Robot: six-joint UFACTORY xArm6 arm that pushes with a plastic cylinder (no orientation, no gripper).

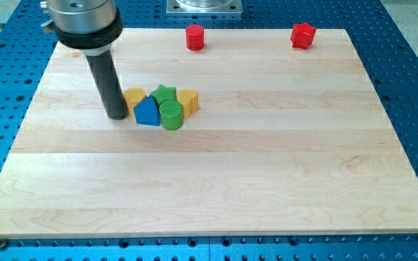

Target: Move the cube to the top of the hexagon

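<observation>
My tip (117,115) rests on the board left of a tight cluster of blocks. It is right beside a yellow block (134,96), partly hidden behind the rod, whose shape I cannot make out. A blue block (147,112) with a pointed top sits just right of the tip. A green star (165,92) lies behind it and a green cylinder (171,115) is at the cluster's front right. A second yellow block (188,101), heart-shaped, is at the cluster's right end. A red block (195,37), round or hexagonal, stands near the view's top edge.
A red star (303,35) stands at the view's top right of the wooden board (267,159). The board lies on a blue perforated table (412,43). A metal base plate (204,6) sits beyond the top edge.
</observation>
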